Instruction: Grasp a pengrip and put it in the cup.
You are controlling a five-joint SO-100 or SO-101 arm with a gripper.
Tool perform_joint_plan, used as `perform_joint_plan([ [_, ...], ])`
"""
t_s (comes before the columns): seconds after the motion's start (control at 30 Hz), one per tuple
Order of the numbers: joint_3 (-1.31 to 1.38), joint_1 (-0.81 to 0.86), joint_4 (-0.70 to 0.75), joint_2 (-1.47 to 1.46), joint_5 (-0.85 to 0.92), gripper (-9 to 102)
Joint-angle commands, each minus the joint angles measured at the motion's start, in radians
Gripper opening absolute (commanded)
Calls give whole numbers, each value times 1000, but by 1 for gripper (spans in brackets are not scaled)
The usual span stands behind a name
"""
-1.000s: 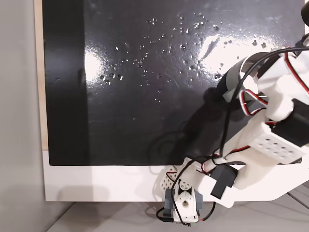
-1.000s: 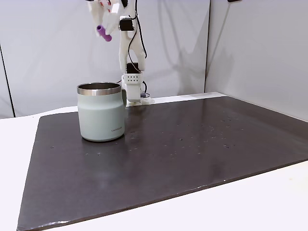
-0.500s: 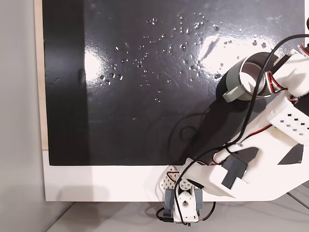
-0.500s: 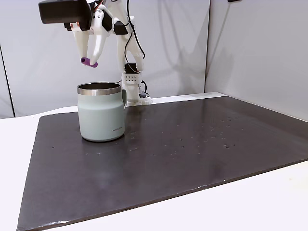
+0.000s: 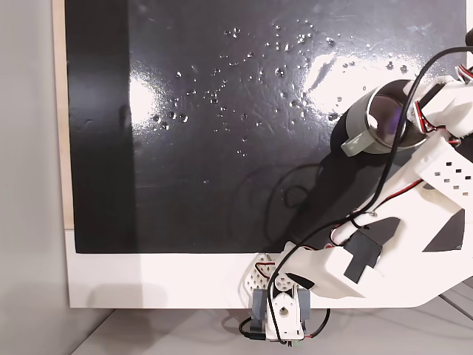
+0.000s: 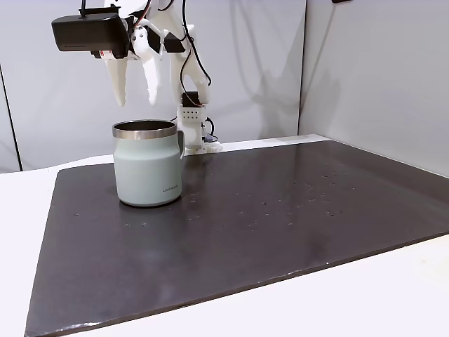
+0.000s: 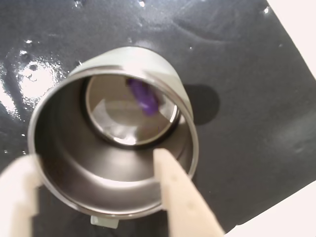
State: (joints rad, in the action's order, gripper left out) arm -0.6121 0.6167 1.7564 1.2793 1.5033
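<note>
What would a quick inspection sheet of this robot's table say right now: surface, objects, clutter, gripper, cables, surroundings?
Surface: glossy black mat on a white table, speckled with small shiny spots.
Job's things: cup upright on the mat; purple pengrip lies inside it, at the bottom.
Clutter: nothing seen.
Gripper: gripper hangs open and empty above the cup's mouth, fingers apart.
Cables: black and red wires loop along the arm, clear of the cup.
Surroundings: plain grey walls behind the table.
</note>
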Motion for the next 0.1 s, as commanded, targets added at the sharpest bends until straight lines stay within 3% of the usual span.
perform_joint_plan([
  [0.0, 6, 5, -14, 14, -9, 28],
  [0.07, 6, 5, -14, 14, -11, 28],
])
